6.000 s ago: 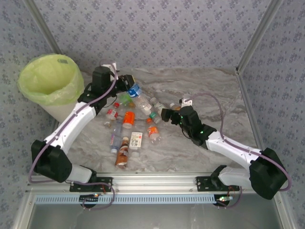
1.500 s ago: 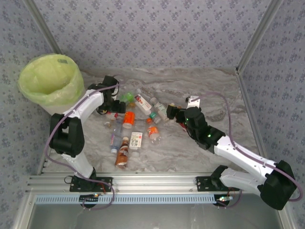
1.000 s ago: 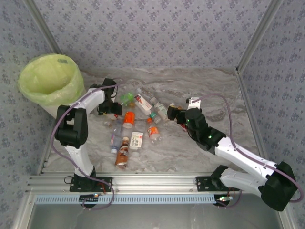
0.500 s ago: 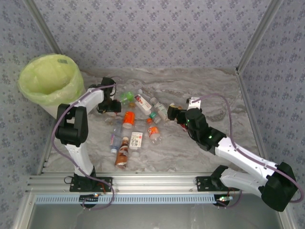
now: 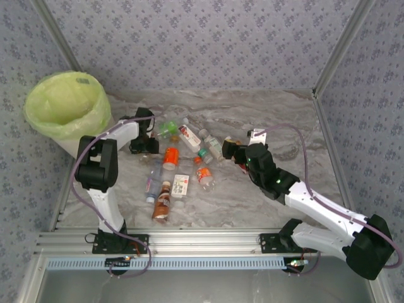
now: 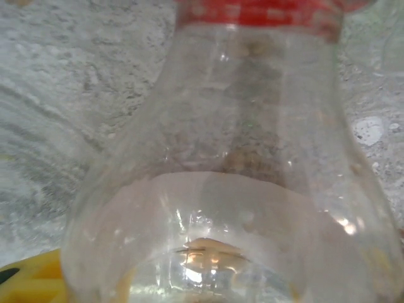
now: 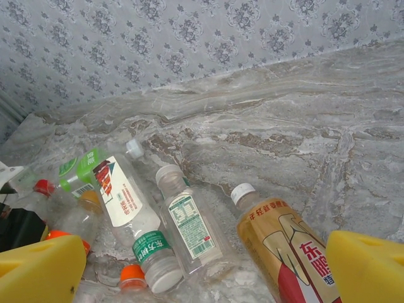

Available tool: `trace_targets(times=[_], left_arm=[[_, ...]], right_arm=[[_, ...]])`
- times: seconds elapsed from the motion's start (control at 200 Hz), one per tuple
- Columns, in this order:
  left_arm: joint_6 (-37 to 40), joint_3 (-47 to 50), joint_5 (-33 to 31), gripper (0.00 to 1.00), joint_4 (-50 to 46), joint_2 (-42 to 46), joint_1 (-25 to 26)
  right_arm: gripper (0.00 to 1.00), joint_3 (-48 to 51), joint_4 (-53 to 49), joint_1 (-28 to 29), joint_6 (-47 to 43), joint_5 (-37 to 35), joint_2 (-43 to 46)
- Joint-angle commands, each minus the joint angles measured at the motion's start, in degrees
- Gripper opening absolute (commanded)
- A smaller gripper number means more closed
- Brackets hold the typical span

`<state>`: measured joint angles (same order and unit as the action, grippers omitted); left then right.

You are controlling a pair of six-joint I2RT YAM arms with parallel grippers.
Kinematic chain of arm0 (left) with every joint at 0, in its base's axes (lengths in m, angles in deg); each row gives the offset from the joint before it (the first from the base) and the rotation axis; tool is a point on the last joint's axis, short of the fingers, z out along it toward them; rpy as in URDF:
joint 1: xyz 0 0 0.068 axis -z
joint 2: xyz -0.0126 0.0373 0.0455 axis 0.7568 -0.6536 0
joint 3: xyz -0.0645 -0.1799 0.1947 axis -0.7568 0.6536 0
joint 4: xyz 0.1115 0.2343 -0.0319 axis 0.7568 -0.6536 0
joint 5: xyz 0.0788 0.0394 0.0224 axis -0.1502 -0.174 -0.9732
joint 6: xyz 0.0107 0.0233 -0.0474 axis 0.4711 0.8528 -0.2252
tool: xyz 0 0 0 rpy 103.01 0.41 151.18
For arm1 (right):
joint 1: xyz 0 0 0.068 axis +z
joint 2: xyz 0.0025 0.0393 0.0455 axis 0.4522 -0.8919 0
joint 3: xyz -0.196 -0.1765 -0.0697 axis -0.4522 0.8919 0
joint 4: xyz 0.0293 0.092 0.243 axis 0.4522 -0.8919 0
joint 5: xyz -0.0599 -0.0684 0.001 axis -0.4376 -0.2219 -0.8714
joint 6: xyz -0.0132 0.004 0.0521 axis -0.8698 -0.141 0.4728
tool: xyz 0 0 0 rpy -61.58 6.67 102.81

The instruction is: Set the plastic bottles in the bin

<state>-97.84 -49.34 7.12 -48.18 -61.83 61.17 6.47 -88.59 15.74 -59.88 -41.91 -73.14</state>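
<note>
Several plastic bottles (image 5: 171, 156) lie in a loose pile on the marble table. The bin (image 5: 65, 107), white with a yellow-green liner, stands at the far left. My left gripper (image 5: 144, 144) is low at the pile's left edge. A clear red-capped bottle (image 6: 240, 158) sits right up against its wrist camera. One yellow fingertip (image 6: 25, 284) shows beside that bottle, and the grip itself is hidden. My right gripper (image 7: 205, 268) is open at the pile's right side, well above a gold-labelled bottle (image 7: 287, 246). A white-labelled bottle (image 7: 123, 205) and a small clear one (image 7: 189, 227) lie beside it.
Patterned walls close in the back and both sides. A brown bottle (image 5: 161, 204) and a white-labelled one (image 5: 181, 185) lie nearest the arm bases. Bare marble (image 5: 278, 113) stretches across the back right. The metal rail (image 5: 202, 243) runs along the near edge.
My left arm has folded in and brought its gripper down onto the red-capped bottle at the pile's left edge, with the jaws wider than before. The right arm has shifted slightly.
</note>
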Motion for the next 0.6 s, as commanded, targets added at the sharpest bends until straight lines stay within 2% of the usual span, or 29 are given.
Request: trace_targets(times=[0.0, 0.165, 0.385, 0.595], left_arm=[[-0.5, 0.2, -1.7, 0.56, -0.3, 6.3, 0.1], [-1.5, 0.6, -4.7, 0.53, 0.5, 14.2, 1.9], [-1.0, -0.3, -4.5, 0.52, 4.3, 23.9, 7.3], [-0.5, -4.8, -2.3, 0.5, 7.5, 29.2, 8.2]], right_arm=[[1.0, 0.0, -0.7, 0.2, 0.7, -2.2, 1.0], [1.0, 0.2, 0.2, 0.3, 0.9, -3.4, 0.8], [1.0, 0.0, 0.6, 0.3, 1.0, -4.2, 0.2], [1.0, 0.5, 3.3, 0.4, -1.6, -1.6, 0.2]])
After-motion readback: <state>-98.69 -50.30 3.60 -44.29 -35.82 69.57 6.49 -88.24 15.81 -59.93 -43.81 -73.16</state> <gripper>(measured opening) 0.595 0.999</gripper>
